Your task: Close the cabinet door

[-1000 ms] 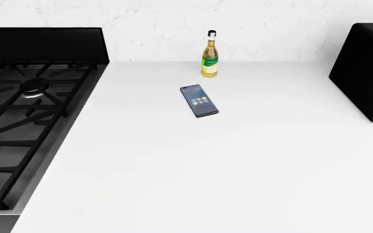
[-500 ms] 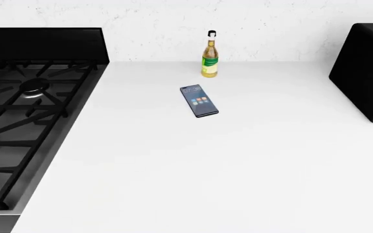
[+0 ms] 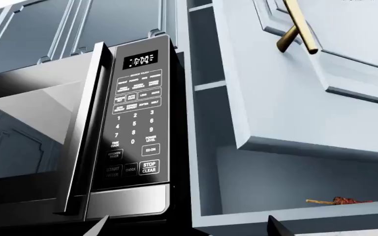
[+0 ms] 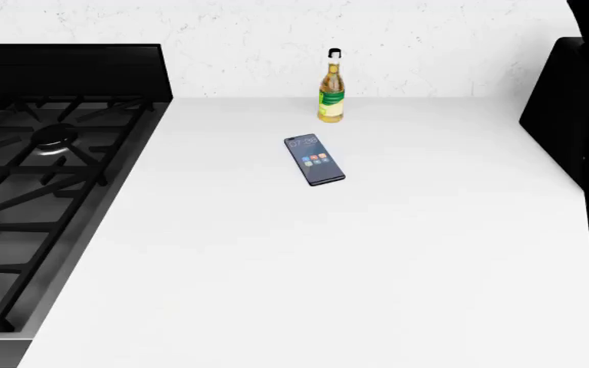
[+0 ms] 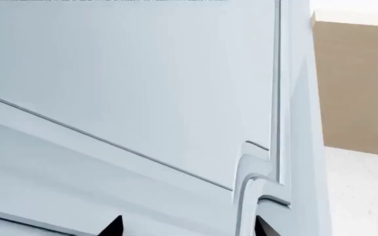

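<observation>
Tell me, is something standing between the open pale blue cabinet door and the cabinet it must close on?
Nothing visible blocks it. In the left wrist view the pale blue cabinet door with its brass handle hangs open beside the black microwave. The small reddish item lies inside on the cabinet shelf, behind its front edge.

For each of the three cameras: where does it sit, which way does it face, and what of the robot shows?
Head: looks down on countertop, phone, bottle; dark arm part at the right edge.
Left wrist: faces up at microwave and open cabinet door; left tool tips show.
Right wrist: close to a cabinet panel; right tool tips show.
Both wrists see cabinetry.
</observation>
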### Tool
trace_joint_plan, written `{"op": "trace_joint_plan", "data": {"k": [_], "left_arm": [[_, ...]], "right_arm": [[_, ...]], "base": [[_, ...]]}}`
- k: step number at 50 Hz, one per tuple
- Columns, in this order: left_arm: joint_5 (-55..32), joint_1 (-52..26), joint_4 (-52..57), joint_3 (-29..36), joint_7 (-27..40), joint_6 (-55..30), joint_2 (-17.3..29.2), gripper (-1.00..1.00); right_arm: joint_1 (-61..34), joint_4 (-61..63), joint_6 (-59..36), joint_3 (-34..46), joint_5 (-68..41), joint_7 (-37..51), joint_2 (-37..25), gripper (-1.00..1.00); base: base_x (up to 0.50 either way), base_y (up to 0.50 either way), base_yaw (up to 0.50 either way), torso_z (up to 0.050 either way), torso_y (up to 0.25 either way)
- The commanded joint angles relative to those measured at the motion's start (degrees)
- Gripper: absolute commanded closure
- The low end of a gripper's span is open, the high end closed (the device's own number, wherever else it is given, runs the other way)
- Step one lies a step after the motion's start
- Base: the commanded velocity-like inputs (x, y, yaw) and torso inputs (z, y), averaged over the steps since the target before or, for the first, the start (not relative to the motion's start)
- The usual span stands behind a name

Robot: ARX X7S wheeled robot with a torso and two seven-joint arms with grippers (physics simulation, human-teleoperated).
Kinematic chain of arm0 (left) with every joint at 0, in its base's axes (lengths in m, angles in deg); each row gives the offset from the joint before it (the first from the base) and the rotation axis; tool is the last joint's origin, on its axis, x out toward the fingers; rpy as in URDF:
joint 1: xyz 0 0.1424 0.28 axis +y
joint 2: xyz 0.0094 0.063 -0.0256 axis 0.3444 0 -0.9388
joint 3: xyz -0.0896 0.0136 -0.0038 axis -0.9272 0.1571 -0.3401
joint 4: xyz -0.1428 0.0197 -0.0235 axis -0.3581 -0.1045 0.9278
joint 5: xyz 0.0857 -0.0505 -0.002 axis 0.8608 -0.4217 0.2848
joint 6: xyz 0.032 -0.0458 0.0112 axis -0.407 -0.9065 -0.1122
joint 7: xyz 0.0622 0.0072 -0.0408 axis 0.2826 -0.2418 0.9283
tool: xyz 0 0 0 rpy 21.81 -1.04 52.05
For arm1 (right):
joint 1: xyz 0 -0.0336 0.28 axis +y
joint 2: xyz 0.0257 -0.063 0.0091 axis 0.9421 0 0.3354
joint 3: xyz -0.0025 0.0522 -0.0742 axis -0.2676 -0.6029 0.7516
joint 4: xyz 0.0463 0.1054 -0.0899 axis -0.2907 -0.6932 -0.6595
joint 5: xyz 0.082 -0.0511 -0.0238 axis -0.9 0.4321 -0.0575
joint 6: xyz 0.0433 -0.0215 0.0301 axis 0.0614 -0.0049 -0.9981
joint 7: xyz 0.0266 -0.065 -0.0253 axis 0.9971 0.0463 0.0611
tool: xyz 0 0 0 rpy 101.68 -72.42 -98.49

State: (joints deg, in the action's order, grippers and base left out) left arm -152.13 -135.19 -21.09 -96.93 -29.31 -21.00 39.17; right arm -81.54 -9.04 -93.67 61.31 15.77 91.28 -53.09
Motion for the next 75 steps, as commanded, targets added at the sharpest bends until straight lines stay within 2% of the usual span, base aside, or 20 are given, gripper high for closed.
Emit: {"op": "trace_joint_plan", "data": {"k": [1, 56, 75], "left_arm": [[0.44, 0.63, -0.03, 0.10, -0.16, 0.51, 0.11, -1.00], [1.11, 2.52, -0.29, 0.52, -0.39, 2.31, 1.02, -1.00], [1.82, 3.59, -0.31, 0.66, -0.59, 3.08, 1.14, -1.00]], "right_arm": [[4.98, -23.00, 1.51, 6.49, -7.80, -3.66, 2.07, -1.00], [3.97, -46.57, 11.42, 9.91, -2.16, -10.35, 8.35, -1.00], [1.45, -60.70, 17.95, 10.43, -0.25, -13.72, 12.39, -1.00]], "base": [[0.00, 0.00, 0.00, 0.000, 0.000], [0.00, 0.00, 0.00, 0.000, 0.000], [0.00, 0.00, 0.00, 0.000, 0.000]]}}
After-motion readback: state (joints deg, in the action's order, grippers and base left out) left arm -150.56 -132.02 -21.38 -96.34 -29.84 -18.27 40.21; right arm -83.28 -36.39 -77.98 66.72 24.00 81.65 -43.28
